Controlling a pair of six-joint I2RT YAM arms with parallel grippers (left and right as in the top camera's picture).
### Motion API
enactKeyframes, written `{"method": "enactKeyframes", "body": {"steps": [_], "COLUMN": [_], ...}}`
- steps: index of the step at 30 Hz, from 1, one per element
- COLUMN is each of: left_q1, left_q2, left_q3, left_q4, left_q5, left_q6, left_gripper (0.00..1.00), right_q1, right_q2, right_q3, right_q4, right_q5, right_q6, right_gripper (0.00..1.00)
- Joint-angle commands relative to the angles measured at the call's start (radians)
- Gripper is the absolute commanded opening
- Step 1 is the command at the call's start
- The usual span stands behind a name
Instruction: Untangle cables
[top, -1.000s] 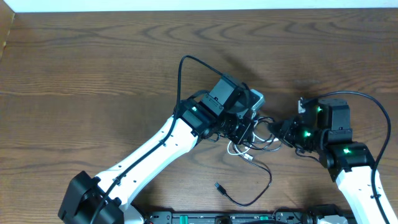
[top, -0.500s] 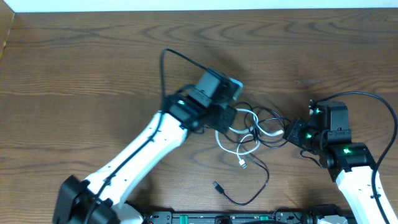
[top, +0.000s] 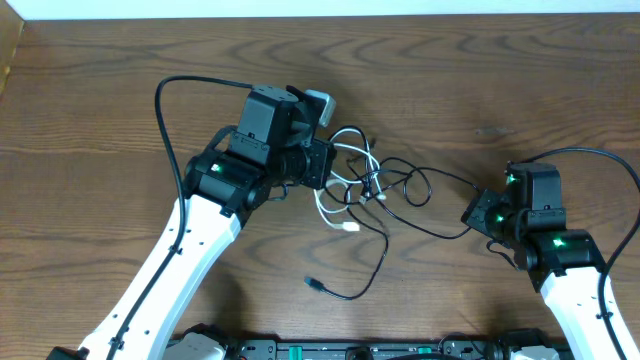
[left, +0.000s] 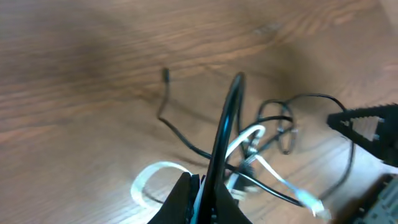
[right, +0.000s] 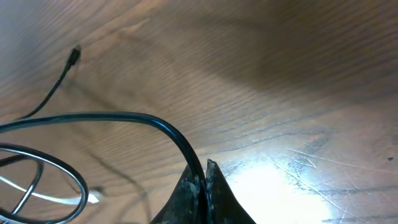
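The black cable and the white cable lie tangled in loops at the table's middle. My left gripper is shut on the left side of the tangle. In the left wrist view the black cable rises from the jaws, with the white cable beside it. My right gripper is shut on the black cable's right stretch, which arcs out of its jaws in the right wrist view. A free black plug lies near the front. A white plug hangs below the tangle.
The wooden table stretches wide on all sides. Thick black arm wires loop above the left arm and around the right arm. The arms' base rail runs along the front edge.
My left gripper has moved left and back, dragging the tangle with it. The black cable now stretches out between the two grippers. The right gripper has hardly moved.
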Motion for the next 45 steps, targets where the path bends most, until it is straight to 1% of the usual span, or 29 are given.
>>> {"method": "enactKeyframes", "body": {"steps": [1,4,7,9,11,16,20,28,32,35,37,41,43,45], "left_q1": [0.006,0.006,0.006,0.006,0.006,0.006,0.017,0.129,0.200,0.238,0.258,0.263,0.263,0.263], "left_q2": [-0.003,-0.004,-0.004,-0.004,-0.004,-0.004,-0.004,-0.004,-0.004,-0.004,-0.004,-0.004,-0.004,-0.004], "left_q3": [0.013,0.013,0.013,0.013,0.013,0.013,0.013,0.013,0.013,0.013,0.013,0.013,0.013,0.013], "left_q4": [-0.002,-0.002,-0.006,-0.010,-0.019,-0.079,-0.101,-0.098,-0.098,-0.097,-0.097,-0.094,-0.094,-0.094], "left_q5": [0.046,0.045,0.034,0.034,0.019,-0.098,-0.143,-0.146,-0.146,-0.146,-0.150,-0.163,-0.187,-0.154], "left_q6": [-0.005,-0.005,-0.005,-0.004,-0.005,-0.005,-0.005,-0.011,-0.051,-0.122,-0.138,-0.140,-0.175,-0.201], "left_gripper": [0.08,0.08,0.08,0.08,0.08,0.08,0.08,0.08,0.08,0.08,0.08,0.08,0.08,0.08], "right_q1": [-0.005,-0.015,-0.039,-0.064,-0.102,-0.222,-0.318,-0.499,-0.589,-0.650,-0.706,-0.745,-0.756,-0.762], "right_q2": [-0.008,-0.008,-0.008,-0.008,-0.008,-0.008,-0.008,-0.008,-0.008,-0.008,-0.008,-0.008,-0.008,-0.008], "right_q3": [0.013,0.013,0.013,0.013,0.013,0.013,0.013,0.013,0.013,0.013,0.013,0.013,0.013,0.013], "right_q4": [-0.017,-0.056,-0.116,-0.130,-0.130,-0.115,-0.103,-0.124,-0.132,-0.130,-0.131,-0.131,-0.130,-0.127], "right_q5": [0.095,0.217,0.363,0.402,0.406,0.417,0.416,0.417,0.416,0.416,0.416,0.412,0.409,0.393], "right_q6": [-0.011,0.005,0.076,0.087,0.087,0.087,0.087,0.056,0.056,0.056,0.052,0.052,0.052,0.052], "right_gripper": [0.01,0.01,0.01,0.01,0.01,0.01,0.01,0.01,0.01,0.01,0.01,0.01,0.01,0.01]}}
